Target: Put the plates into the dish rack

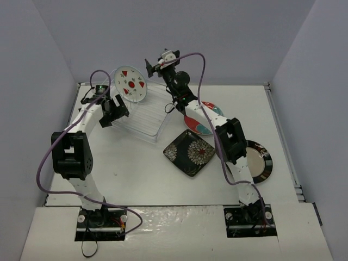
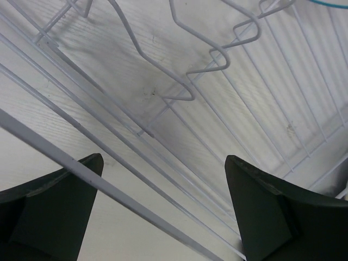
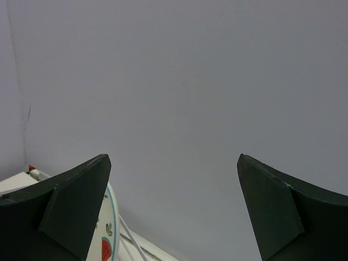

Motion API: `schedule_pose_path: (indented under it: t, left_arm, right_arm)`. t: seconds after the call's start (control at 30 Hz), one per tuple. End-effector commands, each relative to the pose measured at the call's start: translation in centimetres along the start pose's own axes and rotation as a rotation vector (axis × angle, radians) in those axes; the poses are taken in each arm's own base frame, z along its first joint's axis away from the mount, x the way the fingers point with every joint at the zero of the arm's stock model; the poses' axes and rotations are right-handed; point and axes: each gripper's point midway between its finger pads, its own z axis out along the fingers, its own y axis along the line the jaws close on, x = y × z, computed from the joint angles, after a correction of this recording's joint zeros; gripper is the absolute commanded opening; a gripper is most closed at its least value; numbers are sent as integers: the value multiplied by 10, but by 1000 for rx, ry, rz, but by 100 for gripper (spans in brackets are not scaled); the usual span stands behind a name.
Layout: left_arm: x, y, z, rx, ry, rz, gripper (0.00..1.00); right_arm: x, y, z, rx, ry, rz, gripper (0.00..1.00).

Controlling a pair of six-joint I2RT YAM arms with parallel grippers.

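While hovering at left edge of dish rack (image 1: 148, 118), holding left gripper (image 2: 163, 159) fully spread, gripping nothing. Holding right gripper (image 3: 174, 157) wide apart too, raised just beside white plate (image 1: 130, 84), touching nothing. Showing white plate standing upright at rack's far end. Showing red plate (image 1: 197, 125), black square plate (image 1: 189, 153), dark-rimmed plate (image 1: 260, 161) lying on table (image 1: 136, 174), right of rack.

Robot lab test cell: plain grey panel walls (image 1: 228, 32) box in a white table (image 1: 136, 176). The left arm (image 1: 70, 157) and right arm (image 1: 234, 142) are bolted at its near edge, with loose purple cables (image 1: 39, 174).
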Motion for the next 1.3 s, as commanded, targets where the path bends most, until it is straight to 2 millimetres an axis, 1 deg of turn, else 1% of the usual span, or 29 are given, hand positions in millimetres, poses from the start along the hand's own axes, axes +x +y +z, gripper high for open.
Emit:
schedule_pose_path:
  t: [0.0, 0.03, 0.1, 0.13, 0.2, 0.23, 0.27, 0.33, 0.37, 0.43, 0.47, 0.5, 0.53, 0.57, 0.63, 0.67, 0.7, 0.77, 0.83, 0.9, 1.0, 1.13, 1.27]
  left_arm:
    - [-46, -31, -63, 91, -177, 17, 96]
    - [-49, -34, -72, 98, -196, 23, 97]
    - [-53, -40, -89, 106, -227, 38, 97]
    - [-56, -44, -102, 114, -255, 56, 97]
    - [-58, -54, -125, 114, -299, 105, 97]
    - [-57, -60, -135, 110, -322, 133, 97]
    - [-59, -62, -144, 106, -345, 149, 97]
    - [-52, -77, -160, 141, -368, 201, 97]
    - [-48, -84, -164, 166, -370, 222, 97]
    - [-37, -98, -168, 201, -358, 263, 97]
    - [-33, -102, -168, 211, -353, 279, 97]
    - [-28, -104, -166, 213, -341, 287, 97]
    - [-23, -106, -163, 213, -325, 292, 97]
    - [-19, -108, -160, 213, -312, 294, 97]
    - [-16, -110, -154, 218, -303, 283, 97]
    - [-14, -110, -152, 220, -296, 280, 97]
    - [-13, -110, -150, 218, -289, 275, 97]
    - [-10, -110, -146, 212, -278, 279, 97]
    - [-8, -108, -142, 205, -266, 279, 97]
    - [-6, -107, -140, 197, -255, 281, 97]
    - [-2, -102, -136, 183, -243, 277, 97]
    - [1, -94, -130, 148, -233, 267, 97]
    - [2, -86, -125, 121, -219, 243, 97]
  right_arm:
    - [-90, -76, -16, 159, -92, 113, 100]
    - [-84, -87, -24, 178, -45, 151, 100]
    - [-68, -110, -45, 246, 62, 232, 100]
    - [-67, -129, -64, 290, 105, 251, 100]
    - [-64, -161, -94, 392, 185, 282, 100]
    - [-49, -168, -112, 435, 241, 323, 100]
    - [-36, -178, -129, 470, 296, 332, 100]
    - [-8, -211, -178, 582, 438, 417, 100]
    - [7, -221, -200, 623, 506, 460, 100]
    - [28, -246, -241, 673, 578, 564, 100]
    - [31, -243, -247, 657, 597, 620, 100]
    - [41, -246, -261, 652, 620, 676, 100]
    - [55, -256, -284, 670, 646, 737, 100]
    - [67, -262, -305, 677, 666, 796, 100]
    - [81, -260, -323, 628, 675, 877, 100]
    - [85, -258, -325, 602, 679, 900, 100]
    - [99, -250, -332, 581, 710, 934, 100]
    - [116, -234, -335, 507, 755, 1003, 100]
    - [128, -226, -340, 479, 779, 1042, 100]
    - [144, -218, -348, 469, 809, 1089, 100]
    - [154, -211, -354, 447, 811, 1133, 100]
    - [172, -195, -365, 427, 850, 1214, 99]
    - [181, -183, -376, 417, 887, 1255, 95]
